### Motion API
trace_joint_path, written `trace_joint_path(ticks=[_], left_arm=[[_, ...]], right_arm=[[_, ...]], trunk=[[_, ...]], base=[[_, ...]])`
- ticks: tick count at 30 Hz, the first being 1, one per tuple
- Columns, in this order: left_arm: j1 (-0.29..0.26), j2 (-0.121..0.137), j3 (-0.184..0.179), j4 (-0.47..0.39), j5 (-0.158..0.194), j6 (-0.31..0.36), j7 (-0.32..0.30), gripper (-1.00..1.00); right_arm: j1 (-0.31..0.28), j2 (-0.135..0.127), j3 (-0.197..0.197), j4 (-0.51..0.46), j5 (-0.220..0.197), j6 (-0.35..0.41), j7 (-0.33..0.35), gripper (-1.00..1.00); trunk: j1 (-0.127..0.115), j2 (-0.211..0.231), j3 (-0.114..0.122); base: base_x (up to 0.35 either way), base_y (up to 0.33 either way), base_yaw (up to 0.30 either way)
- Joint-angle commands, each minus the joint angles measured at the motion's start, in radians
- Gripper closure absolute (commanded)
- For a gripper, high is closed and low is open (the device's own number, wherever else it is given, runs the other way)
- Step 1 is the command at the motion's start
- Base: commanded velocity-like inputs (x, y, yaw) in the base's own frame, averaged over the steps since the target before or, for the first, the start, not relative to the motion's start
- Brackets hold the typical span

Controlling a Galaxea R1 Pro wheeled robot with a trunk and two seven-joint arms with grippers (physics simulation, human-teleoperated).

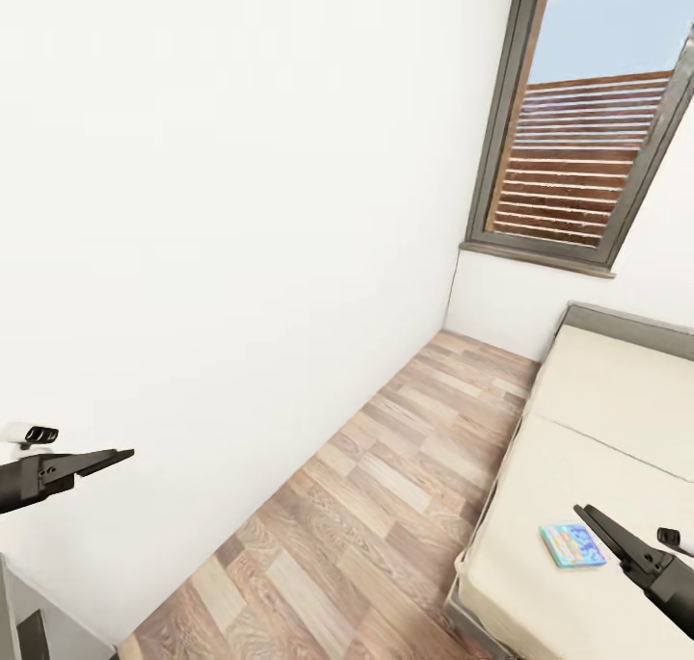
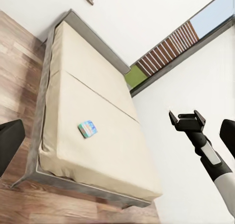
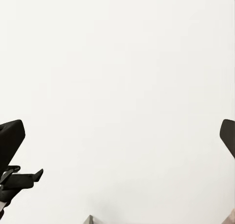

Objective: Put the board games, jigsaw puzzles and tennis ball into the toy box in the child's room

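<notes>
You are on the way now, facing a white wall (image 1: 222, 207) and a strip of wood floor (image 1: 386, 487); the bed (image 1: 598, 419) lies at your right, under the window (image 1: 578, 149). One board game (image 1: 573, 544) rests flat on the cream mattress near the bed's close end; it is a small box with a blue and multicoloured top, and its lettering is too small to read. In the left wrist view the same board game (image 2: 87, 129) sits apart from the mattress edges, with nothing around it.

Your left gripper (image 1: 92, 462) is held out in front of the wall, grasping nothing; from these pictures I cannot tell how wide its jaws stand. Your right gripper (image 1: 607, 535) is held up in the air, well away from the game; in the left wrist view the right gripper (image 2: 187, 120) has its two fingers spread apart and empty.

The risk I see is this; the box is flat and thin on a soft mattress, so fingers coming from above may press it down and slip off. Also the base stands close to the bed frame; if you turn sharply, the right arm may strike the mattress.
</notes>
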Motion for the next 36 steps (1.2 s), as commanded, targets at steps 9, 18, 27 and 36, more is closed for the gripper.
trace_joint_path(ticks=[9,18,27,36], left_arm=[[-0.001,0.000,-0.001,0.000,-0.001,0.011,-0.004,-1.00],[-0.001,-0.002,-0.002,0.000,-0.001,0.011,-0.004,-1.00],[-0.001,-0.003,-0.002,0.000,-0.002,0.011,-0.004,-1.00],[-0.001,-0.002,-0.002,0.000,-0.002,0.011,-0.004,-1.00]], right_arm=[[0.000,-0.001,0.000,0.001,-0.006,0.007,-0.001,-1.00],[0.000,-0.002,0.000,0.003,-0.007,0.008,-0.001,-1.00],[0.000,-0.001,-0.006,0.003,-0.007,0.010,-0.003,-1.00],[0.000,-0.002,-0.009,0.003,-0.007,0.012,-0.004,-1.00]], trunk=[[0.001,-0.002,-0.002],[0.001,-0.002,-0.002],[0.001,-0.002,-0.002],[0.001,-0.002,-0.002]], base=[[0.000,0.000,-0.281],[0.000,0.000,-0.281],[0.000,0.000,-0.281],[0.000,0.000,-0.281]])
